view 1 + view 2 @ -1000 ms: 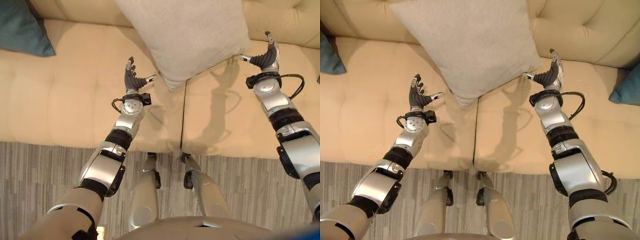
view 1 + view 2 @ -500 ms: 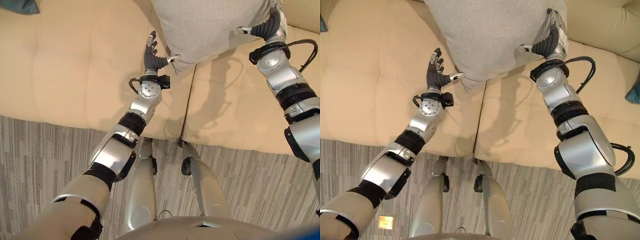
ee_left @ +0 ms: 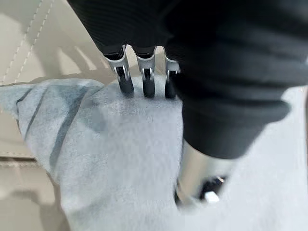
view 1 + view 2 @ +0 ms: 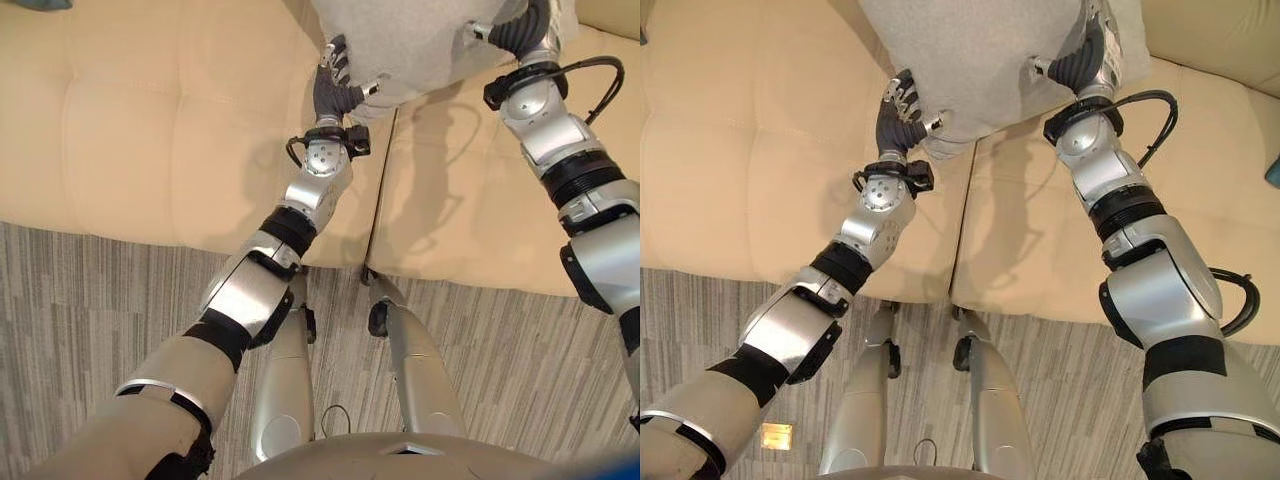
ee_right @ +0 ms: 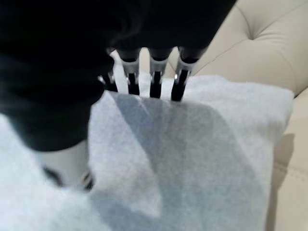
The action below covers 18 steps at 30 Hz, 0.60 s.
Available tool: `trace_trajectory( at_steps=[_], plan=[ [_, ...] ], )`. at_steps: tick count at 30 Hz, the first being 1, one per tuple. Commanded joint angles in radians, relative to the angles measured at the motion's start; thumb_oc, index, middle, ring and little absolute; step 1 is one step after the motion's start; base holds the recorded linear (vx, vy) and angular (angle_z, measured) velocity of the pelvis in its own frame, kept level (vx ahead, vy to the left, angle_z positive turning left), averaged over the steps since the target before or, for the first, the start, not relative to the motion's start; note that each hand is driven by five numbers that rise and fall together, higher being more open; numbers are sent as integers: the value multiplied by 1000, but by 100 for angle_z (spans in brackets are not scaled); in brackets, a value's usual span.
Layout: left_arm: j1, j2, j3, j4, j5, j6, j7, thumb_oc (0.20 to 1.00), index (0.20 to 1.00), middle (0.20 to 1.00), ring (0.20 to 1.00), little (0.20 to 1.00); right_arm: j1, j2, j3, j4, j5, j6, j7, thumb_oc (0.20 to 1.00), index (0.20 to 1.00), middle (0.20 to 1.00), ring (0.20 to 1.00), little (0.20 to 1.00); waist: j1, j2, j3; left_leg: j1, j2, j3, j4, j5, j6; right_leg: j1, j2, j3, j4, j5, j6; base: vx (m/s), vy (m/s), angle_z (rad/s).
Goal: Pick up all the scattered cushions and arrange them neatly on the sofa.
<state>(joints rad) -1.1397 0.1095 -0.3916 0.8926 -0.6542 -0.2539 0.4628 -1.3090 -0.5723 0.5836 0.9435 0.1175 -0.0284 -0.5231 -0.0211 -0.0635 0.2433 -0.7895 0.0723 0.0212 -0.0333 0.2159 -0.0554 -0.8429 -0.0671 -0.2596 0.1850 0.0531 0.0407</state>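
A light grey cushion [image 4: 420,40] stands on the cream sofa [image 4: 150,120] over the seam between two seat pads, its lower corner pointing toward me. My left hand [image 4: 332,92] is at that lower left corner. Its fingers [image 3: 144,79] curl over the cushion's edge, and its thumb [image 3: 199,185] presses the front face. My right hand [image 4: 1085,60] lies along the cushion's right edge in the same way, with bent fingers [image 5: 154,79] at the edge. Both hands are open against the cushion [image 5: 192,159].
A teal cushion [image 4: 1273,170] peeks in at the right end of the sofa. The sofa's front edge meets a grey striped carpet [image 4: 100,300] near my legs. Bare seat stretches to the left of the grey cushion.
The view has tipped down toward the floor. My left hand has moved right and forward, from apart from the grey cushion to touching its lower corner. The right hand stays at the cushion's right edge.
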Motion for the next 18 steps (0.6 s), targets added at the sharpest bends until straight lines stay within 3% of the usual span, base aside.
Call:
trace_trajectory(
  at_steps=[1,13,14,15,18],
  plan=[
    [-90,-22,-22,74,-52,-45,-29,200,200,200,200,200,-44,77,43,-48,42,-66,14,200,200,200,200,200,-27,-59,-61,85,11,15,-54,-59,-104,98,-9,49,-272,109,147,8,25,-8],
    [-98,35,-18,12,-34,-53,-13,200,200,200,200,200,-5,74,-21,-84,44,-77,2,200,200,200,200,200,-34,-38,-77,83,9,19,-54,-64,-99,87,-14,54,-269,110,148,1,6,-2],
    [-101,48,-22,4,-23,-51,-10,200,200,200,200,200,5,74,-30,-84,45,-78,0,887,887,887,887,887,-36,-36,-78,83,10,19,-54,-64,-98,88,-14,54,-269,110,149,0,0,0],
    [-104,56,-24,2,-16,-51,-9,200,200,200,200,200,12,73,-36,-81,43,-77,-1,1000,1000,1000,1000,1000,-37,-35,-78,83,10,19,-54,-64,-98,89,-14,54,-270,110,149,0,0,0],
    [-108,87,-29,-5,2,-49,-8,200,200,200,200,200,29,50,-47,-56,14,-64,-3,1000,1000,1000,1000,1000,-38,-27,-81,85,10,20,-54,-65,-97,90,-15,52,-270,112,150,0,0,0]
  ],
)
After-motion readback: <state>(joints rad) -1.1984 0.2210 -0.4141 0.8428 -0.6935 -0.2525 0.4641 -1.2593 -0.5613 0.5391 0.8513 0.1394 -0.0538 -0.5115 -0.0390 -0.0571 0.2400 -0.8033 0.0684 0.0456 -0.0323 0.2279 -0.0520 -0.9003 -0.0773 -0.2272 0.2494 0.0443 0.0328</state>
